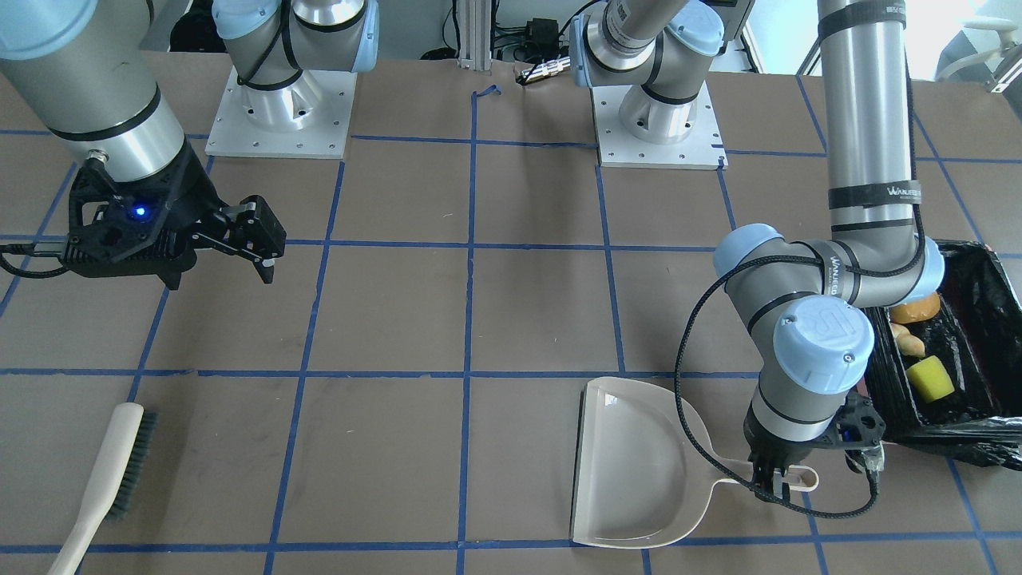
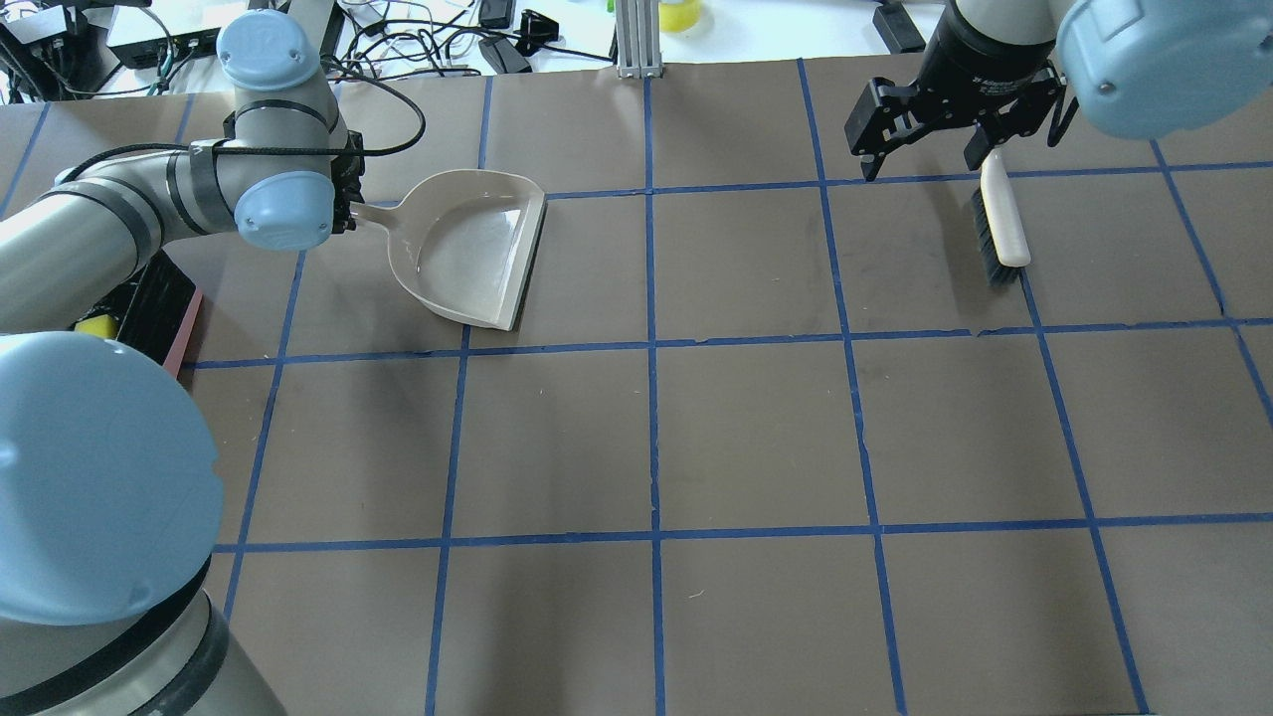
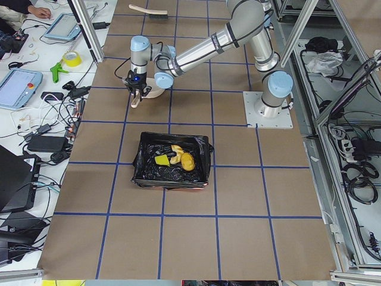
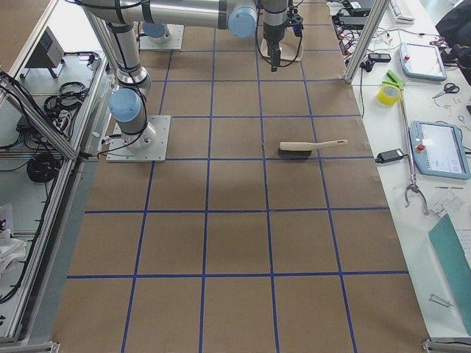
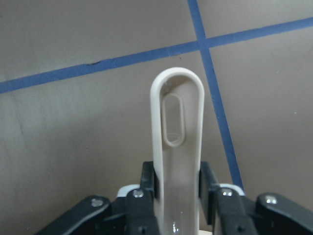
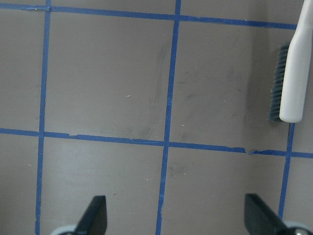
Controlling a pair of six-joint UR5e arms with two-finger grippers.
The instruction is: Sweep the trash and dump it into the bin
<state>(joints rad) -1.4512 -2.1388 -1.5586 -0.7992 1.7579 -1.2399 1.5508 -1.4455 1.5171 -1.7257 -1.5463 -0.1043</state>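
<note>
Exterior front-facing view: left gripper [image 1: 770,479] clamps the dustpan [image 1: 639,471] handle, lower right; right gripper [image 1: 219,279] (jaws spread) hangs upper left, wide table [image 1: 519,319] between; trash [image 1: 930,377] lies inside the bin [image 1: 990,319], right edge; joint cap reads "UR".

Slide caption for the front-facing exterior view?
Left gripper holds the empty dustpan by its handle beside the bin holding the trash; right gripper hangs open, away from the brush.
</note>
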